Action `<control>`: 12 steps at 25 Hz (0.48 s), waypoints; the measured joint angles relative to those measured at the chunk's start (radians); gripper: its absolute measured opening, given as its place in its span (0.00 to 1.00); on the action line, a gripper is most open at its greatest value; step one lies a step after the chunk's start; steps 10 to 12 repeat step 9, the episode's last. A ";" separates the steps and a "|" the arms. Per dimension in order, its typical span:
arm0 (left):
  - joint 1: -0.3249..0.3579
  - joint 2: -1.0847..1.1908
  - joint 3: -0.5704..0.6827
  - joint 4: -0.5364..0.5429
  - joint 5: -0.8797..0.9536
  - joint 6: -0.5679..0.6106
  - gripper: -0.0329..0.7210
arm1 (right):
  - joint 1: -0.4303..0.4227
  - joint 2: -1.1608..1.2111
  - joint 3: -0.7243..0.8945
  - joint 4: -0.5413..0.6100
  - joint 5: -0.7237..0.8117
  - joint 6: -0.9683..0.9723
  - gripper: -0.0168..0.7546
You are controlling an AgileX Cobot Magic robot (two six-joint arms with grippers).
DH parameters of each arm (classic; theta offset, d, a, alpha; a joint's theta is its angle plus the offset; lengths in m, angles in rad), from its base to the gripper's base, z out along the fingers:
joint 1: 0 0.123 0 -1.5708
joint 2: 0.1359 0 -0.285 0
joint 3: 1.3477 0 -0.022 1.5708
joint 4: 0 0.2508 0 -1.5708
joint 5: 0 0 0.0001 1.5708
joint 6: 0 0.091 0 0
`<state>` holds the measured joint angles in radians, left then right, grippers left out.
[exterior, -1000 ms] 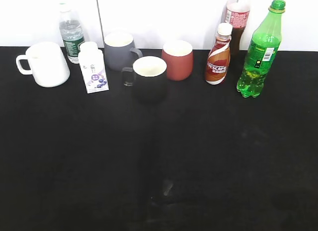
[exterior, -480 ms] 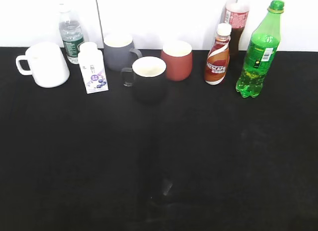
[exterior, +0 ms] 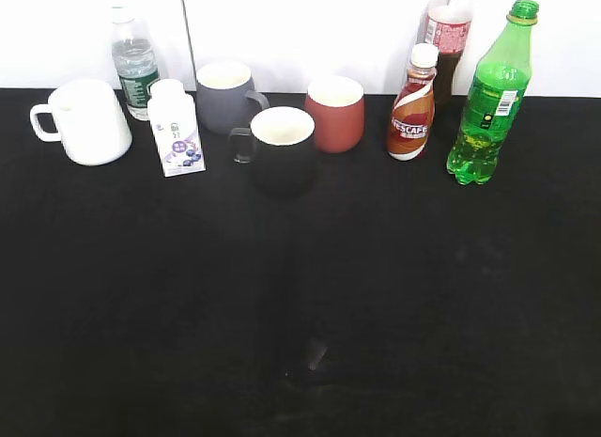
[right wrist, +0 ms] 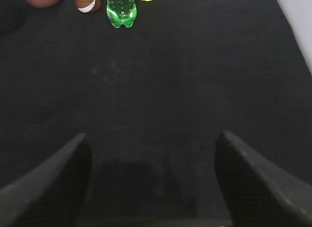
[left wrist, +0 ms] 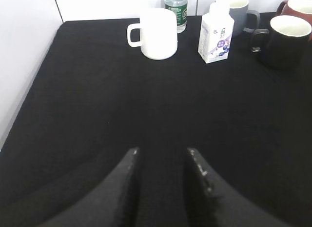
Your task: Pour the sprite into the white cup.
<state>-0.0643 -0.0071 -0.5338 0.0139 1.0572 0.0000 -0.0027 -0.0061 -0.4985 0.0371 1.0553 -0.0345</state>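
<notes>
Exterior view: the sprite (exterior: 490,97) stands upright at the back right of the black counter (exterior: 300,296), just right of the Nescafe bottle (exterior: 412,103). The white cup (exterior: 86,122) stands at the back left, handle to the left, well apart from the sprite. Left wrist view: the left hand (left wrist: 163,164) is released, fingers slightly parted above bare counter, the white cup ahead. Right wrist view: the right hand (right wrist: 153,161) is released, fingers spread wide, holding nothing, the sprite far ahead.
</notes>
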 joint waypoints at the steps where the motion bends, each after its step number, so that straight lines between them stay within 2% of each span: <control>1: 0.000 0.000 0.000 0.000 0.000 0.000 0.36 | 0.000 0.000 0.000 0.000 0.000 0.000 0.79; 12: 0.000 0.000 0.000 0.000 0.000 0.000 0.36 | 0.000 0.000 0.000 0.000 0.000 0.001 0.79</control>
